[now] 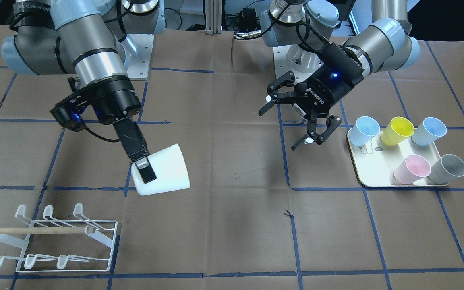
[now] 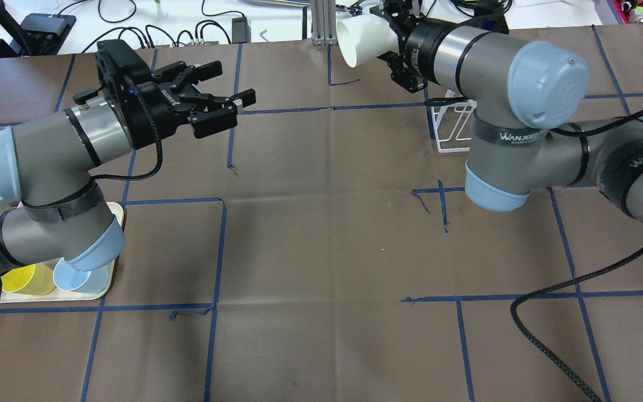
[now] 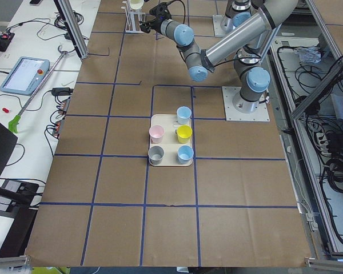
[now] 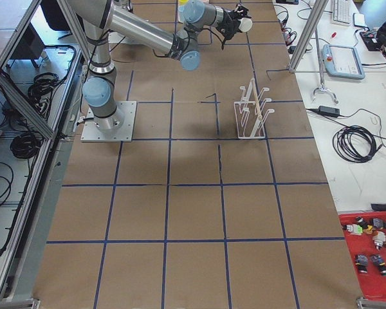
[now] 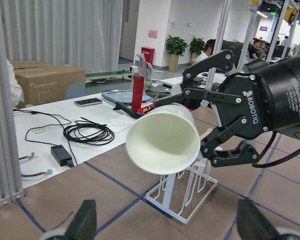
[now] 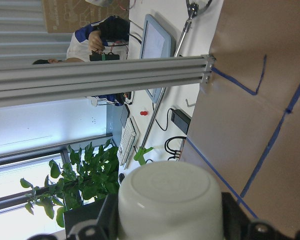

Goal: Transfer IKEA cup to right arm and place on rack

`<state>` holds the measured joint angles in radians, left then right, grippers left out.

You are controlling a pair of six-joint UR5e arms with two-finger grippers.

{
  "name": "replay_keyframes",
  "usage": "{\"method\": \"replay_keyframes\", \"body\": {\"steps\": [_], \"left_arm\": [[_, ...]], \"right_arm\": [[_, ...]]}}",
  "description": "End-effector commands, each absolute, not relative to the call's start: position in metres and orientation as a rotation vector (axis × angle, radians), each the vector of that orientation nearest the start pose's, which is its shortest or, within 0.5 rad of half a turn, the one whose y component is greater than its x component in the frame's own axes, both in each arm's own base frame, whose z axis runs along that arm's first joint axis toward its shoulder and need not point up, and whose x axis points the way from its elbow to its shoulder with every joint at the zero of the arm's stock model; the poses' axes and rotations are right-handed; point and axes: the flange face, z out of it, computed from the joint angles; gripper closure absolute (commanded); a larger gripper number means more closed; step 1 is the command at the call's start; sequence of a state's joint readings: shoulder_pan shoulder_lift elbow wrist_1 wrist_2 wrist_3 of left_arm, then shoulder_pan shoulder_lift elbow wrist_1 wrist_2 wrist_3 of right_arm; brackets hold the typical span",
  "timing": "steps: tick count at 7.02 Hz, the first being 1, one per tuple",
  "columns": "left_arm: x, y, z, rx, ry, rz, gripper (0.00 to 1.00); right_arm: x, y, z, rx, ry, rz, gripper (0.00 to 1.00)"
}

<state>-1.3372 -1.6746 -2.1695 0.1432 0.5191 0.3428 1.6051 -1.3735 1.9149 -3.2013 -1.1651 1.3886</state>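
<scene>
My right gripper (image 1: 150, 172) is shut on a white IKEA cup (image 1: 166, 169) and holds it tilted above the table. In the overhead view the cup (image 2: 361, 36) points its mouth toward the left arm. The left wrist view shows the cup's open mouth (image 5: 162, 137). The right wrist view shows its base (image 6: 170, 200) between the fingers. My left gripper (image 1: 286, 125) is open and empty; it also shows in the overhead view (image 2: 233, 84). The white wire rack (image 1: 54, 241) with its wooden dowel stands on the table near the right arm.
A cream tray (image 1: 361, 171) holding several coloured cups lies beside the left arm; in the overhead view the tray (image 2: 116, 245) is partly under that arm. The rack (image 2: 451, 131) is partly hidden by the right arm. Blue tape lines cross the brown table.
</scene>
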Motion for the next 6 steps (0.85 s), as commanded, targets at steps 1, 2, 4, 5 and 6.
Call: {"method": "replay_keyframes", "body": {"steps": [1, 2, 4, 5, 6], "left_arm": [[-0.084, -0.498, 0.391, -0.624, -2.139, 1.452, 0.01], [-0.081, -0.512, 0.398, -0.570, -2.226, 1.463, 0.01], [-0.094, -0.526, 0.398, -0.506, -2.424, 1.412, 0.01], [-0.109, -0.538, 0.411, -0.490, -2.545, 1.363, 0.01], [-0.127, -0.551, 0.432, -0.477, -2.687, 1.285, 0.01]], "right_arm": [[0.145, -0.569, 0.428, 0.922, 1.912, -0.908, 0.75], [0.135, -0.584, 0.423, 0.768, 2.028, -1.027, 0.76], [0.099, -0.619, 0.414, 0.549, 2.242, -1.296, 0.76], [0.087, -0.631, 0.408, 0.407, 2.354, -1.404, 0.76], [0.076, -0.639, 0.406, 0.269, 2.435, -1.529, 0.76]]}}
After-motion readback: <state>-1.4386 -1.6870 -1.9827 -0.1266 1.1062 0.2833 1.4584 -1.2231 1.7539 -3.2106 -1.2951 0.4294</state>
